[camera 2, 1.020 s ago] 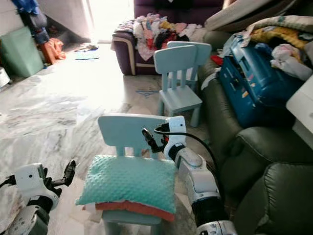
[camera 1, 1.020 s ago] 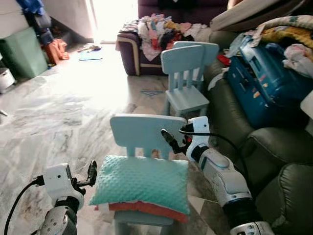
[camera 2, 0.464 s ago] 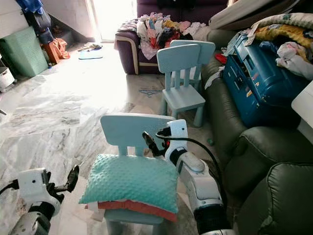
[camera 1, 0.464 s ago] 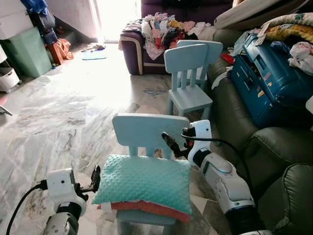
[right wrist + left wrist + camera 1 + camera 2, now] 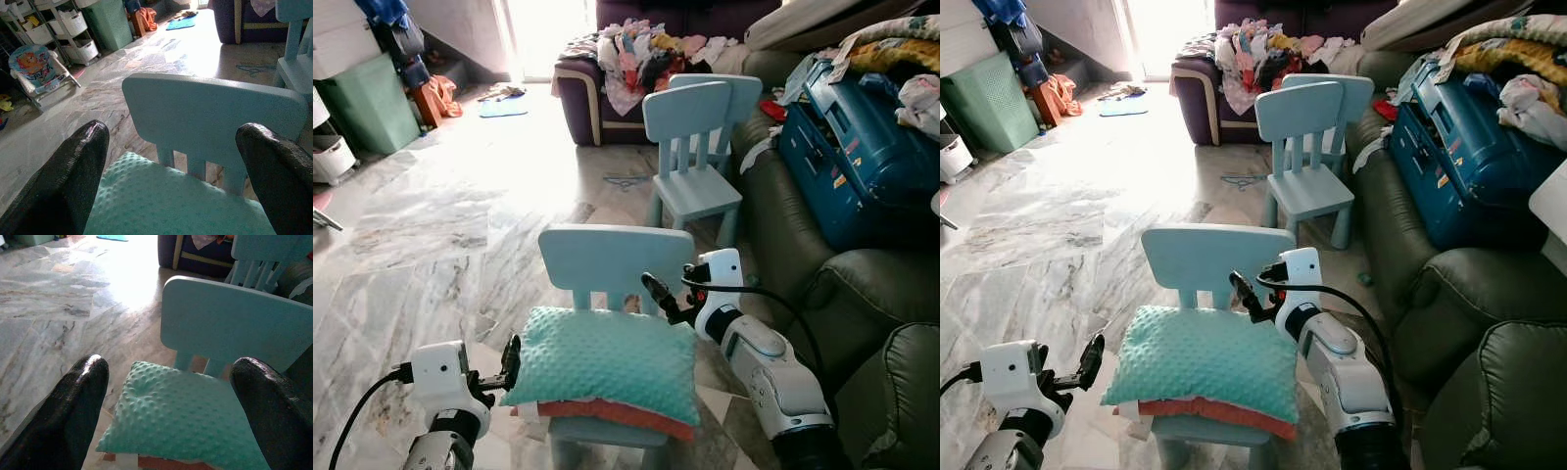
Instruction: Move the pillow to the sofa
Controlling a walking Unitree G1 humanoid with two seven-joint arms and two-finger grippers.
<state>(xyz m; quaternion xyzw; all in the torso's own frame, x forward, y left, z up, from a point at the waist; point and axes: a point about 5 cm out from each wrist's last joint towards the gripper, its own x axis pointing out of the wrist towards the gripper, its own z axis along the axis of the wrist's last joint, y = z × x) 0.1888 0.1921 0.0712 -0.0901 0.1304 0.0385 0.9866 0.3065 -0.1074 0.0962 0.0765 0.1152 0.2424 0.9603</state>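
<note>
A teal dotted pillow (image 5: 607, 357) with an orange underside lies on the seat of a small light-blue chair (image 5: 612, 257). My left gripper (image 5: 512, 357) is open at the pillow's left edge, and the left wrist view looks between its fingers (image 5: 80, 396) at the pillow (image 5: 181, 421). My right gripper (image 5: 656, 294) is open just above the pillow's far right corner, beside the chair back. Its fingers (image 5: 73, 176) stand wide apart over the pillow (image 5: 176, 205). The dark green sofa (image 5: 871, 284) is on my right.
A blue suitcase (image 5: 852, 147) and heaped laundry cover the green sofa's far part. Two more light-blue chairs (image 5: 690, 117) stand ahead. A purple sofa (image 5: 582, 93) piled with clothes is at the back. A green bin (image 5: 367, 103) stands far left on the marble floor.
The view has shifted a little. My left gripper has come closer to the pillow's left edge, and the right gripper has sunk slightly toward the pillow's corner.
</note>
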